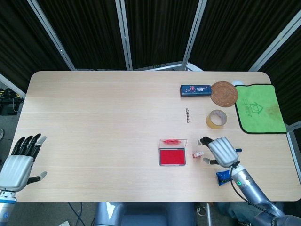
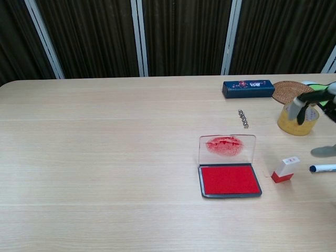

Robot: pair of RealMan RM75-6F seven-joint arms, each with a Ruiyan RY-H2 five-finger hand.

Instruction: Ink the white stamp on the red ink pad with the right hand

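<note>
The white stamp [image 2: 285, 170] with a red base stands tilted on the table just right of the red ink pad [image 2: 229, 180], whose clear lid [image 2: 227, 149] is propped open and smeared red. In the head view the stamp [image 1: 198, 154] sits between the pad [image 1: 172, 156] and my right hand [image 1: 222, 151]. That hand is open, raised above the table to the right of the stamp, holding nothing; only its fingers [image 2: 310, 101] show at the chest view's right edge. My left hand [image 1: 19, 161] hangs open off the table's left front corner.
A blue marker [image 2: 323, 168] lies right of the stamp. Behind it are a tape roll [image 1: 217, 119], a woven coaster [image 1: 224, 93], a dark blue case [image 1: 195, 89], a green cloth [image 1: 258, 108] and a short bead chain [image 1: 188, 115].
</note>
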